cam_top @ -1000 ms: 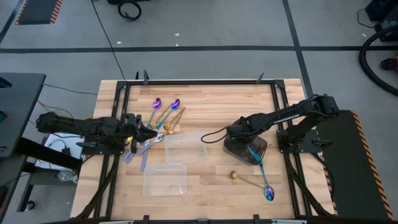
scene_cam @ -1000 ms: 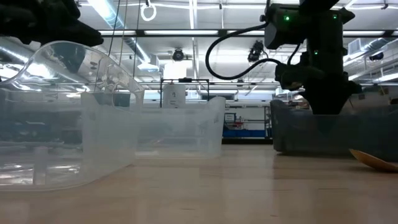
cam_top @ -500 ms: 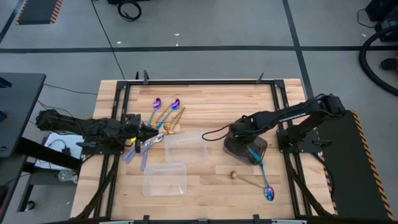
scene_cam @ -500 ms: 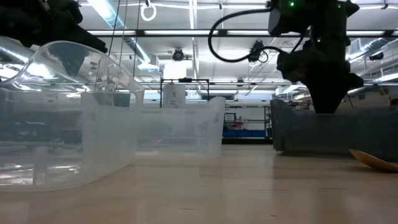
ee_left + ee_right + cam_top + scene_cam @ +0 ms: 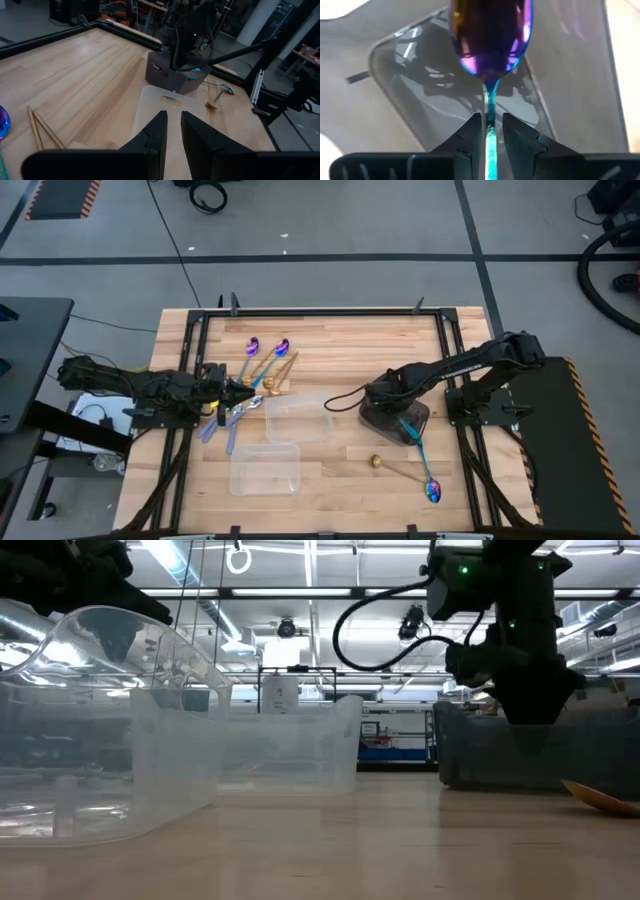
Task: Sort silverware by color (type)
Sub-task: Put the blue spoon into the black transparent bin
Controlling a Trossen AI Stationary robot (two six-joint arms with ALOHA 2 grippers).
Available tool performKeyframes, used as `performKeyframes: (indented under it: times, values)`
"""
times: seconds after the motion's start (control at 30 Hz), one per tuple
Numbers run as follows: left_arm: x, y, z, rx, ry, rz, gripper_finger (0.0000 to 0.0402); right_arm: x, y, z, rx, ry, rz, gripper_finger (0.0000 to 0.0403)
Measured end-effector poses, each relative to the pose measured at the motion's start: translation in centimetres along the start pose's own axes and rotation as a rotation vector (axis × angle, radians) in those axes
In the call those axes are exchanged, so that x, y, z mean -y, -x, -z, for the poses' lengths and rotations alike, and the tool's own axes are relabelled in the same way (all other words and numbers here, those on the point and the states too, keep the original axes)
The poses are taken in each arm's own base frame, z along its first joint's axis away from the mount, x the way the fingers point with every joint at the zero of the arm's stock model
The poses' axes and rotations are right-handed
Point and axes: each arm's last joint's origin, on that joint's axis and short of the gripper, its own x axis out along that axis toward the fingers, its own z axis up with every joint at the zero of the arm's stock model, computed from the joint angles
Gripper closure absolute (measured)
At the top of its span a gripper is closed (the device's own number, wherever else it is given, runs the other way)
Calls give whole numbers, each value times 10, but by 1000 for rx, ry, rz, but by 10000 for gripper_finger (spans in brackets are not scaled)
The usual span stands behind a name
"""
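In the right wrist view my right gripper is shut on an iridescent purple-blue spoon, over the inside of the dark grey tray. The high view places it at the tray's far-left part. A second iridescent spoon leans on the tray's near rim, bowl on the table. A gold spoon lies beside it. My left gripper hovers over the silver spoons at the left; its fingers stand almost together with nothing between. Purple spoons and gold spoons lie farther off. My right gripper pinches the iridescent spoon's slim handle between its two fingers, a short way from the bowl. The fingers point down from above and lie along the handle. The spoon is clear of the table, bowl end up over the dark tray's floor.
Two clear plastic trays stand mid-table, one next to the dark tray and one nearer the table's near edge; in the low view they fill the left. Black frame rails border the table. Bare wood lies in the far middle.
My right gripper has swayed slightly toward the table's right edge and back above the dark grey tray, staying shut on the spoon.
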Motion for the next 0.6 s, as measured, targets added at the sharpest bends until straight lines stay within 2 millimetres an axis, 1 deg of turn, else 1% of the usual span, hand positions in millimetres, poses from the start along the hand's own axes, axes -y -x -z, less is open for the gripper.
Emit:
performKeyframes:
  times: [0.13,0.2,0.3,0.33,0.47,0.6]
  values:
    - [0,0,0,0,0,0,340,-1,-5,-1,-7,0,21,323]
    - [0,0,0,0,1,0,340,-1,-6,-2,-20,-15,16,340]
    - [0,0,0,0,0,0,340,1,-3,-2,-34,-41,-4,377]
    - [0,0,0,0,1,0,340,1,-1,-3,-34,-41,-14,382]
    - [0,0,0,0,1,0,340,4,8,-2,-34,-56,-56,379]
    - [0,0,0,0,1,0,340,8,15,-3,-110,-87,-120,373]
